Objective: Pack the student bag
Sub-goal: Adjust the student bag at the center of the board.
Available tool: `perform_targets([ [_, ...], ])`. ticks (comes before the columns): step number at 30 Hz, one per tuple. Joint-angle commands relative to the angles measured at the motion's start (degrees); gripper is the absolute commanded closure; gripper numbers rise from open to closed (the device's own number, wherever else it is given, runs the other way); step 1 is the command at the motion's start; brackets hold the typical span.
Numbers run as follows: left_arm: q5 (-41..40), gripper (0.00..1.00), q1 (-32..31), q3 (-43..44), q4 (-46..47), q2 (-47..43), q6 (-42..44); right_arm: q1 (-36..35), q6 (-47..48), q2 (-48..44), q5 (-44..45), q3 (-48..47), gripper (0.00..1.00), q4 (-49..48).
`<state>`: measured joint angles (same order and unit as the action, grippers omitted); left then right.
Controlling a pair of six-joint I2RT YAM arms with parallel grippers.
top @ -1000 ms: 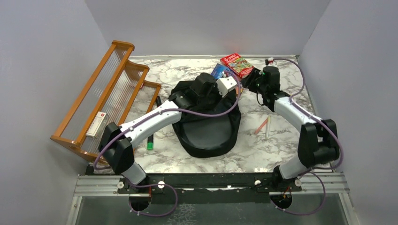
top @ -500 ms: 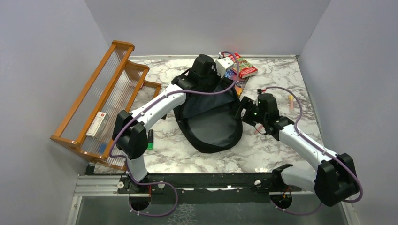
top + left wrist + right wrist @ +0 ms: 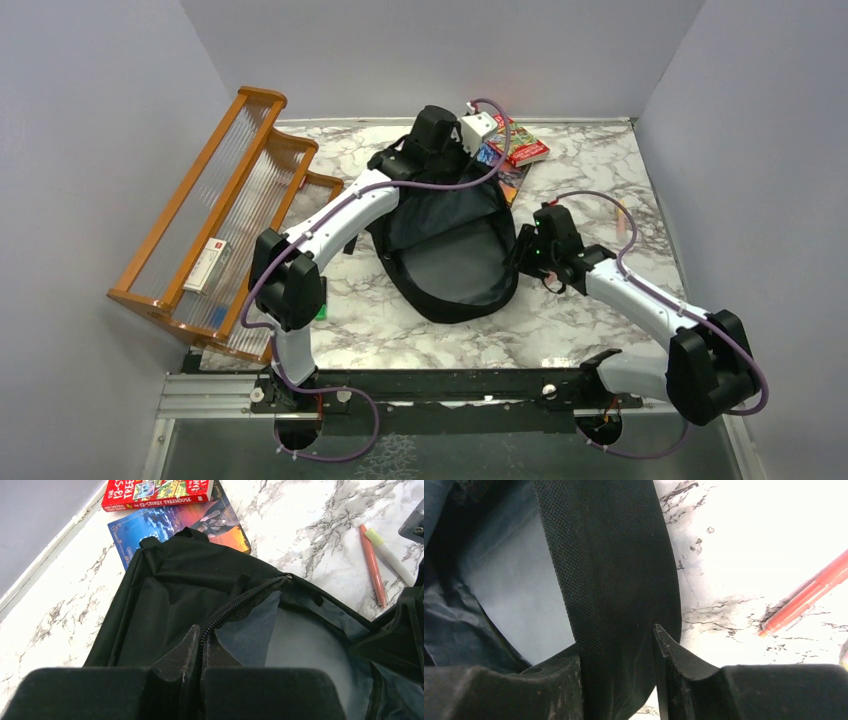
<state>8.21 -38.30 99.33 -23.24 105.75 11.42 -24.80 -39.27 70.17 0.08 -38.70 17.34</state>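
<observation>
Books [image 3: 520, 146] behind student bag [image 3: 455, 275]; orange pen [image 3: 372, 562] beside it.

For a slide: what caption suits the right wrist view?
Right gripper grips the student bag's rim; red pen on marble table beyond.

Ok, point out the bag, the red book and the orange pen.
bag [image 3: 455, 270], top view, inner lining.
red book [image 3: 155, 491], left wrist view, cover.
orange pen [image 3: 372, 565], left wrist view, barrel.
</observation>
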Motion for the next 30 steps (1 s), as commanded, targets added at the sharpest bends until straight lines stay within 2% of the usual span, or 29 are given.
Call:
perform_targets([
  [1,1.29,1.0,0.17,4.23,-0.71,-0.67,-0.08,-0.25,3.11,-1.66,4.78,-3.36,0.63,4.54],
  [7,2.0,1.0,0.21,8.44,-4.56,-3.43,-2.7,-0.25,7.85,-5.4,8.16,-11.06,0.88,5.35],
  [12,4.21,1.0,0.19,10.77,-8.09,-6.72,-4.62,-0.25,13.0,-4.87,11.54,-20.36,0.99,9.33],
  [17,4.83,1.0,0.15,10.55,-12.96,-11.24,-6.02,-0.17,18.31,-0.28,8.02,-29.25,1.0,14.03],
  [24,5.96,1.0,-0.41,12.5,-19.38,-15.67,-9.7,0.45,23.87,4.8,0.53,-33.79,1.0,14.07],
  [27,7.22,1.0,-1.12,14.85,-21.73,-16.15,-11.14,1.54,25.8,7.87,-6.75,-36.91,1.0,14.87],
  [30,8.48,1.0,-1.74,16.89,-23.76,-15.44,-14.07,2.7,26.86,12.03,-10.36,-41.05,1.0,18.02],
])
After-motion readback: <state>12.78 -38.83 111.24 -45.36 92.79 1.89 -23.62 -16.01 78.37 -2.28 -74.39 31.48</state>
